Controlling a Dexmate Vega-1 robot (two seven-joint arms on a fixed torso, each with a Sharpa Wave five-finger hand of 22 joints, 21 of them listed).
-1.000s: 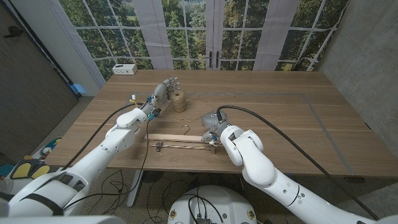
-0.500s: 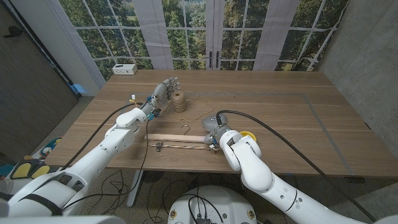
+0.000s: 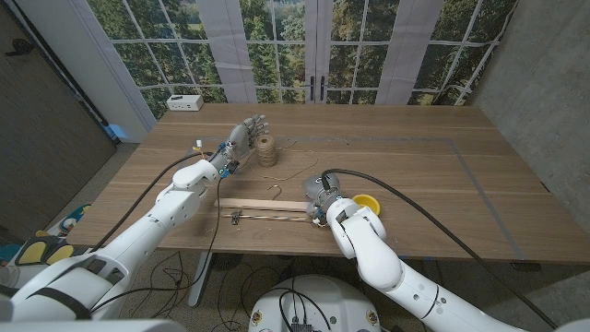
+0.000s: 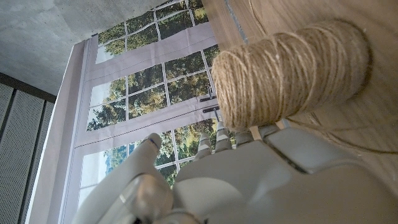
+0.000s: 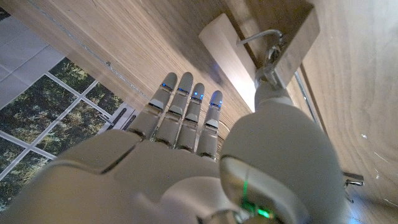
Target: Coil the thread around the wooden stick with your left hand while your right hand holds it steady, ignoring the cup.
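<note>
Right arm shifted over the last second: forearm swung in closer to the robot, uncovering the yellow cup (image 3: 367, 202), which sat just beside the right robot hand (image 3: 318, 192) on its outer side. The right robot hand itself barely moved, staying at the right end of the stick (image 3: 263, 205). Left robot hand (image 3: 241, 136) and spool (image 3: 266, 149) did not change. Judgement: right side was settling into its hold-steady position; coiling had not started, since the thread was mostly on the spool and none on the stick.

Pose, right robot hand: in its wrist view fingers (image 5: 180, 112) reached out straight and together over the worktop (image 5: 348, 87), thumb down toward a metal hook (image 5: 266, 46) at the stick's wooden end block (image 5: 292, 37). Whether it actually gripped the stick, could not tell; fingers looked extended, nothing seen closed in them.

Pose, left robot hand: stood on its edge just beside the spool, palm toward it, fingers (image 4: 214, 140) straight and apart, holding nothing. Left wrist view showed the spool (image 4: 292, 71) right in front of the fingertips, a loose strand trailing off along the worktop. The stick lay well apart from this robot hand, nearer the robot, with a thin metal rod (image 3: 272, 218) alongside it.
</note>
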